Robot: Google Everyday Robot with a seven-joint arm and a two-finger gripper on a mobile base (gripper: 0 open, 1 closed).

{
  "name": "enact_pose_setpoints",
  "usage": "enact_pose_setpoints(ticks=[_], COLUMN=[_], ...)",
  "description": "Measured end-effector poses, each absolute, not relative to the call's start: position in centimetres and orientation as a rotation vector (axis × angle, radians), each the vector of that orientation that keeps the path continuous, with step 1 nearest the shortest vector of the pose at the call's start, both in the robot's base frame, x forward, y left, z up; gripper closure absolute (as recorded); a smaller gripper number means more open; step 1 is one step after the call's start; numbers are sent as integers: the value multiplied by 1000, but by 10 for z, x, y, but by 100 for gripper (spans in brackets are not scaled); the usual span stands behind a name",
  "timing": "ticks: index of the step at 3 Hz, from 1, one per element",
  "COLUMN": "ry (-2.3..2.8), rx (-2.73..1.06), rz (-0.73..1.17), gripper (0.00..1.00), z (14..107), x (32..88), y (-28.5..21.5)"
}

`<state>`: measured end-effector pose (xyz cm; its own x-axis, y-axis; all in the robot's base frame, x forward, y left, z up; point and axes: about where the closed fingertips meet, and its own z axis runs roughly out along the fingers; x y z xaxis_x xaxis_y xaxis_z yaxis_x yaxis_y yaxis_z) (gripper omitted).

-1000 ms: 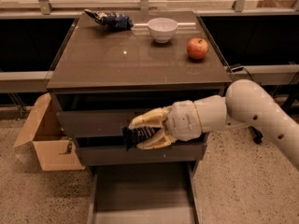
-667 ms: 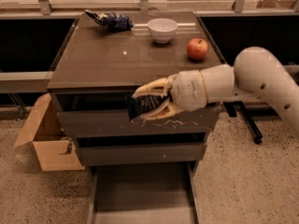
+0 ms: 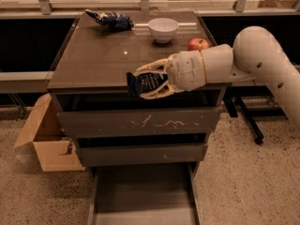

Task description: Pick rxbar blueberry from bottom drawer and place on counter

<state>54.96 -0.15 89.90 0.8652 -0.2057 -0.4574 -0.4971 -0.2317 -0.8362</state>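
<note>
My gripper (image 3: 139, 84) pinches the snack bar (image 3: 149, 82) at the front edge of the counter (image 3: 93, 60). Bare top lies beyond me, and the pulled-out drawer (image 3: 140, 196) is far below.

At the glossy counter (image 3: 93, 60) edge, the smooth plastic tool (image 3: 139, 85) grips the shiny-wrapped rxbar blueberry (image 3: 150, 81).
</note>
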Motion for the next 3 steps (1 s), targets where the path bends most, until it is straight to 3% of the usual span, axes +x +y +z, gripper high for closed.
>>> enact_pose_setpoints(ticks=[3], ry=[819], rx=[-1629], rz=[449], gripper=[100], z=[926], x=[673], y=[9])
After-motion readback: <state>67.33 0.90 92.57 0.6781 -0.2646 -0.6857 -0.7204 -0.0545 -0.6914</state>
